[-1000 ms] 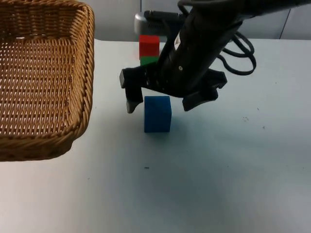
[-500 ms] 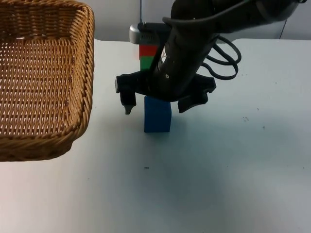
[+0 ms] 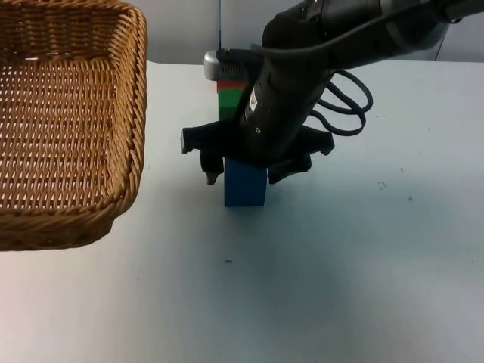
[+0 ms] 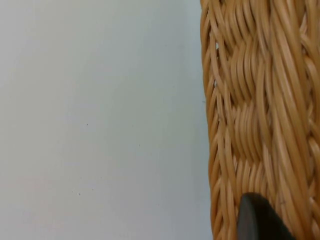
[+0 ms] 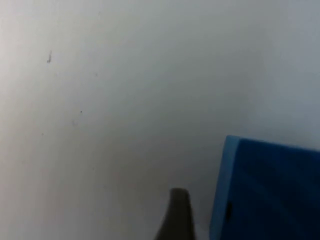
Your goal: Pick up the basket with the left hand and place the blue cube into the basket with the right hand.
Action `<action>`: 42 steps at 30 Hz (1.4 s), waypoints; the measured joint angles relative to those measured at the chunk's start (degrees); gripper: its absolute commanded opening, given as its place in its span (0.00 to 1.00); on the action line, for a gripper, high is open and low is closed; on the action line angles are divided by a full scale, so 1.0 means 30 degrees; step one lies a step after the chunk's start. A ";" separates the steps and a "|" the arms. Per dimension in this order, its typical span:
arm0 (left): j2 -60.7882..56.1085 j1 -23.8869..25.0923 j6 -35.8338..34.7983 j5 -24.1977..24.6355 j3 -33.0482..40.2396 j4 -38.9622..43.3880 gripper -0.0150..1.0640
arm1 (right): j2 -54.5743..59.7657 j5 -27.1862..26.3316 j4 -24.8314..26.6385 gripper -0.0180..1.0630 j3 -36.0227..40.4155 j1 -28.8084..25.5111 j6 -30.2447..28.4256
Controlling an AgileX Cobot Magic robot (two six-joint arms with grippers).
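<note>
A white table top (image 3: pixel 340 287) runs back to a grey partition wall, and a woven tan wicker basket (image 3: pixel 68 128) sits at its left side; in the left wrist view the left gripper's black fingertip lies against the basket's rim (image 4: pixel 260 100), though whether that gripper is closed cannot be told. The right gripper (image 3: pixel 246 172) hangs over the solid blue cube (image 3: pixel 245 187) standing on the table just right of the basket, its fingers closing in on either side of the cube. Behind the arm, a red block (image 3: pixel 229 86) is behind a green block (image 3: pixel 228 100) near the wall.

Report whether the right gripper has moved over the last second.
Yes. The right gripper has dropped and its fingers have narrowed around the blue cube, which has stayed put.
</note>
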 measured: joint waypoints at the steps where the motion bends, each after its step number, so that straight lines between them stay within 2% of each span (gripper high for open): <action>1: 0.0000 0.0000 0.0000 0.0000 0.0000 0.0000 0.01 | 0.0000 -0.0045 -0.0257 0.45 0.0000 0.0000 0.0374; 2: 0.0000 0.0000 0.0000 0.0000 0.0000 0.0000 0.01 | 0.0000 -0.0045 -0.0593 0.38 0.0000 0.0000 0.0739; 5: 0.0000 0.0000 0.0015 0.0000 0.0000 0.0000 0.01 | 0.0000 -0.0091 -0.1015 0.05 0.0000 0.0000 0.1145; 7: 0.0000 0.0000 0.0015 0.0000 0.0000 0.0000 0.01 | 0.0000 -0.0115 -0.1256 0.01 0.0000 0.0000 0.1265; 17: 0.0000 0.0000 0.0015 0.0000 0.0000 0.0000 0.01 | -0.1118 0.0562 -0.2235 0.01 0.0000 0.0000 0.1253; 30: 0.0000 0.0000 0.0015 -0.0385 0.0000 -0.0036 0.01 | -0.6387 0.0721 -0.2523 0.01 0.0000 0.0000 -0.1556; 37: 0.0962 0.0000 0.0064 -0.0865 0.0000 -0.0151 0.01 | -0.8352 0.0654 -0.1736 0.01 0.0000 0.0828 -0.3386; 42: 0.2433 0.0000 0.1316 -0.1132 0.0000 -0.1252 0.01 | -0.8581 -0.0040 -0.0767 0.01 0.0000 0.2135 -0.4557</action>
